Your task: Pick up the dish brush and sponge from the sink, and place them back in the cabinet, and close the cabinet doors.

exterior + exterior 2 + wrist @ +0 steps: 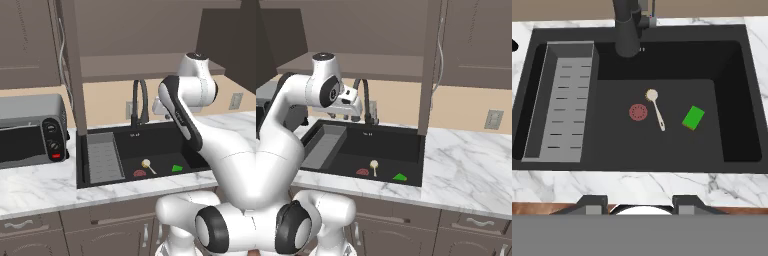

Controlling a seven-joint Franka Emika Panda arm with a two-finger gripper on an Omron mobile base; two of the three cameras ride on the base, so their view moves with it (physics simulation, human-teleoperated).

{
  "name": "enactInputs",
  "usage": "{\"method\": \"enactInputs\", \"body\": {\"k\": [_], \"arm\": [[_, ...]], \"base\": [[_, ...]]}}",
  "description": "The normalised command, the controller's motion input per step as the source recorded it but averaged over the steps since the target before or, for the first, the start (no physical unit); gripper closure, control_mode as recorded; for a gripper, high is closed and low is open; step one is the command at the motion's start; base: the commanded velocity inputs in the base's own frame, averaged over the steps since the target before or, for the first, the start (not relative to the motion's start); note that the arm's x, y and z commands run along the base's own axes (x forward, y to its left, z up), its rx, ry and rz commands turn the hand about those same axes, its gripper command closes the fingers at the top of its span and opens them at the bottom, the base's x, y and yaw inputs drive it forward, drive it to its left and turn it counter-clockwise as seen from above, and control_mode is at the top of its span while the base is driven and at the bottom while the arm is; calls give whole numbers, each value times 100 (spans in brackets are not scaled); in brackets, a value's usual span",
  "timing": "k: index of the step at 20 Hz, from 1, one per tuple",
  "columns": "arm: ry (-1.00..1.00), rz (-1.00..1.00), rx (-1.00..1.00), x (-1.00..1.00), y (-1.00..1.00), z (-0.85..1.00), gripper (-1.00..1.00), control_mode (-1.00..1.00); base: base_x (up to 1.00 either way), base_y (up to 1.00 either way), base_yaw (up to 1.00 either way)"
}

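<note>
The dish brush (pixel 656 107) lies on the floor of the black sink (pixel 737 90), cream head toward the faucet, right of the red drain (pixel 638 112). The green sponge (pixel 693 117) lies flat to the brush's right. Both also show in the base views: brush (pixel 148 165) (pixel 374 166), sponge (pixel 177 168) (pixel 400 177). My gripper (pixel 640 202) (pixel 349 118) hangs high over the sink near the faucet, open, with nothing between its fingers. The cabinet (pixel 150 62) (pixel 356 65) above stands open, a cabinet door (pixel 75 75) (pixel 431 65) swung out edge-on over the sink's side.
A black arched faucet (pixel 139 102) rises at the sink's back. A grey ribbed tray (pixel 564 100) fills the sink's left part. A toaster oven (pixel 30 130) stands on the marble counter (pixel 40 187) left of the sink. Low cabinets (pixel 476 230) run below.
</note>
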Motion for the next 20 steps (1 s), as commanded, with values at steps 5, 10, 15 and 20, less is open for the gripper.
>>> {"method": "enactInputs", "body": {"k": [5, 10, 15, 20], "arm": [[0, 0, 0, 2, -4, -5, -100, -100], [0, 0, 0, 9, -13, -26, -100, -100], [0, 0, 0, 11, -14, -39, -100, -100], [0, 0, 0, 14, -13, -40, -100, -100]], "base": [[0, 0, 0], [0, 0, 0], [0, 0, 0], [0, 0, 0]]}}
